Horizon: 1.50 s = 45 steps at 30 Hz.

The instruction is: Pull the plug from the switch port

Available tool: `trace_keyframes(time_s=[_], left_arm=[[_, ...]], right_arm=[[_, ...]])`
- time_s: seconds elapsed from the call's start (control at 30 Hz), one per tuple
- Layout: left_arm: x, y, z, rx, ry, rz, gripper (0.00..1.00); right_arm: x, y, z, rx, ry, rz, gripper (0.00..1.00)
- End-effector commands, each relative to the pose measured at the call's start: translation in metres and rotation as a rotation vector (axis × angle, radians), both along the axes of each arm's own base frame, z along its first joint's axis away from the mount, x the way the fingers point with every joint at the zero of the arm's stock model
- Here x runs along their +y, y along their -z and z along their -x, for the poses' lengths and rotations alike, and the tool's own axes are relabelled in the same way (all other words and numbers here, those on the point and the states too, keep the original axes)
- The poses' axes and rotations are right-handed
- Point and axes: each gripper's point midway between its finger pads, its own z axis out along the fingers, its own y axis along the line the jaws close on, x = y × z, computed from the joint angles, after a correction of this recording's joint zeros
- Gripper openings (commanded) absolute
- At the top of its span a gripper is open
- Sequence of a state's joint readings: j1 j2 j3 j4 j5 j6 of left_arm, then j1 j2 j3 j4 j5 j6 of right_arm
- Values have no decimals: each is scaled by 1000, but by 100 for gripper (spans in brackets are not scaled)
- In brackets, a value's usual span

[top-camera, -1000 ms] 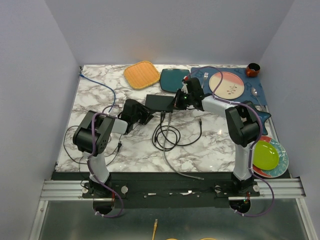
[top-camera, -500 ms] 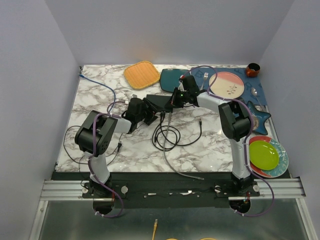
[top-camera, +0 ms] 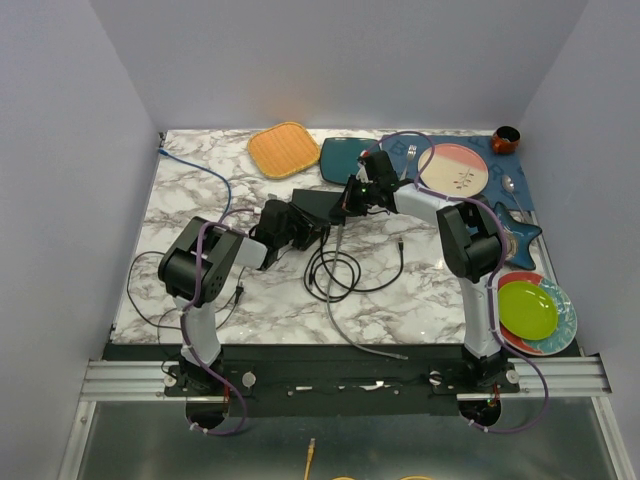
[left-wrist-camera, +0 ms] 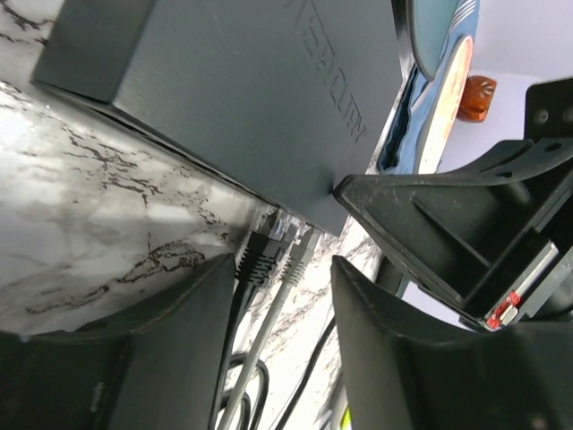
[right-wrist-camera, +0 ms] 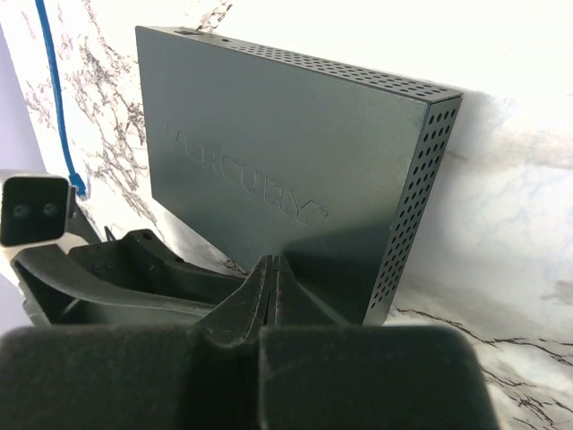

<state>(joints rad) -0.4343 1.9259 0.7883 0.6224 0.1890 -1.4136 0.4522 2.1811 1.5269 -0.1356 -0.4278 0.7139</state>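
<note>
- The switch (left-wrist-camera: 242, 81) is running off the left wrist view at 12 o'clock.
- Its ports are hiding beneath its edge, behind the black plug (left-wrist-camera: 259, 257) and grey plug (left-wrist-camera: 297, 260).

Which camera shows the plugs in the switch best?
Left wrist view: the black plug and grey plug enter the switch edge, framed by the left claw. Top view shows only tiny cables there; right wrist view shows the switch, no plugs.

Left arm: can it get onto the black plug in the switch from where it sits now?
Probably yes. The left gripper is open, with the black plug between its jaws and nothing in front of it. The grey plug sits right beside the black one and may get caught too.
</note>
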Motion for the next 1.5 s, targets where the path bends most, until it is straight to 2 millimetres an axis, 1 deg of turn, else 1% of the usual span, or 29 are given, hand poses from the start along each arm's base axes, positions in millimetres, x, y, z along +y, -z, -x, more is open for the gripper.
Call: trace_keyframes(time_s=[0.0,0.13,0.3,0.37,0.4,0.47,0.5,0.57,0.6,0.67,0.8,0.93,1.0,1.03,1.1,1.13,1.3,1.33,1.4,1.47], left_arm=[[11,50,19,150,-50,-39,57],[14,53,16,171,-74,-45,54],[22,55,14,193,-104,-101,54],[25,61,18,228,-107,-132,54],[26,61,15,227,-114,-143,55],[31,68,20,261,-117,-180,57],[32,66,16,253,-126,-190,58],[35,68,19,273,-126,-215,59],[35,66,16,271,-130,-218,60],[39,70,20,289,-131,-244,61],[47,70,21,289,-134,-257,62],[42,69,17,265,-103,-220,62],[40,69,19,263,-88,-201,61],[36,66,16,238,-82,-183,61],[34,66,17,225,-65,-161,61],[32,64,14,199,-57,-146,61],[29,60,12,130,-24,-102,62],[27,55,11,93,-17,-79,63],[28,55,11,69,-21,-52,62],[28,53,11,38,-21,-30,59]], right_arm=[[-12,37,19,106,-2,76,1],[-13,38,19,107,1,78,1],[-12,38,19,105,-1,80,1],[-12,38,19,106,1,80,1],[-12,38,19,106,1,80,1],[-13,38,19,106,1,82,1],[-13,38,19,106,1,82,1],[-13,38,20,108,0,84,1],[-13,38,19,106,0,84,1],[-13,38,20,108,0,84,1],[-14,38,20,105,-1,89,1],[-14,38,21,109,-1,86,1],[-14,38,20,109,0,84,1],[-14,39,22,115,0,84,1],[-13,38,22,114,-1,84,1],[-13,38,22,113,-2,82,1],[-14,39,23,115,-1,84,1],[-14,39,23,115,-1,84,1],[-14,39,23,116,0,84,1],[-14,38,23,115,0,83,1]])
